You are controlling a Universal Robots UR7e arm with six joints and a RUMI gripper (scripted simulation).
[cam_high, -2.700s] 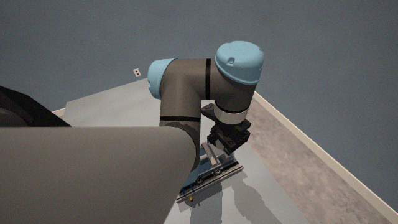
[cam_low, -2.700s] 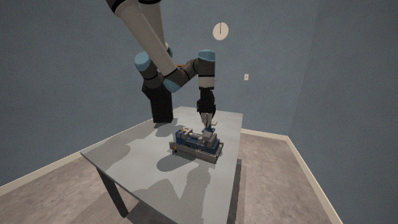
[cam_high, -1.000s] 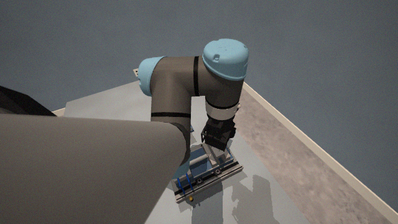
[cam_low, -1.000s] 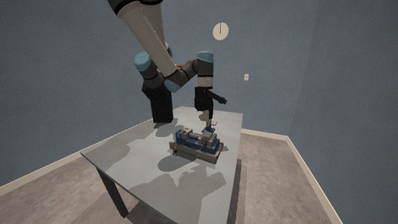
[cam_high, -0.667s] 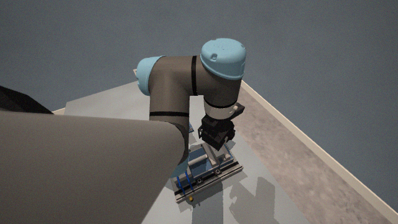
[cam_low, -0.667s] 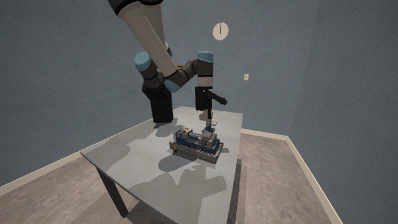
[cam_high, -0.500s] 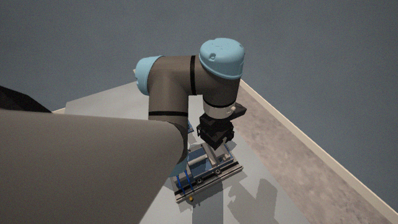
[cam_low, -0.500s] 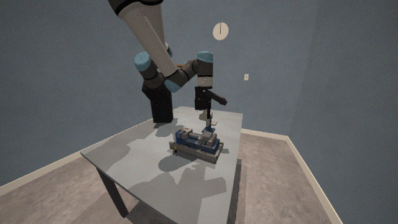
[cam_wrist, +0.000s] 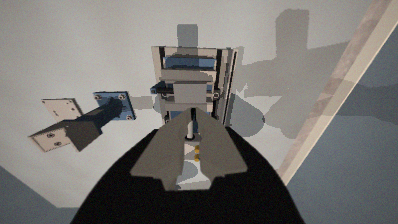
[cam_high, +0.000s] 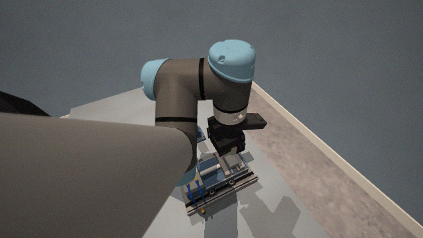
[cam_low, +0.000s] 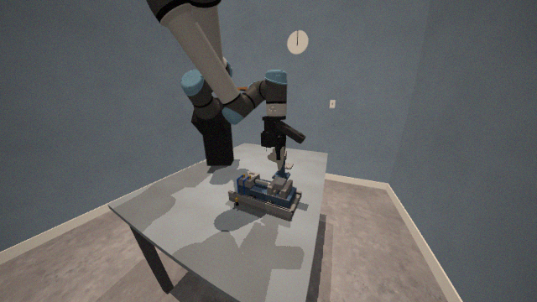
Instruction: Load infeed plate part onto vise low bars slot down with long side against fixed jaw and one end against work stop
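1. Jaws of the gripper (cam_high: 233,151) (cam_low: 280,169) (cam_wrist: 193,111) are closed together, holding nothing.
2. The part (cam_high: 233,160) (cam_low: 279,183) (cam_wrist: 190,93) sits in the vise (cam_high: 209,182) (cam_low: 262,194) (cam_wrist: 187,76).
3. A blue stand (cam_high: 201,135) (cam_low: 282,174) (cam_wrist: 103,116) rises nearby; the fingers partly block the wrist view.

Looks like the claw (cam_high: 234,152) (cam_low: 280,169) (cam_wrist: 194,108) is twisting right around, while the wrist (cam_high: 232,61) (cam_low: 276,77) is drifting left in the top view.
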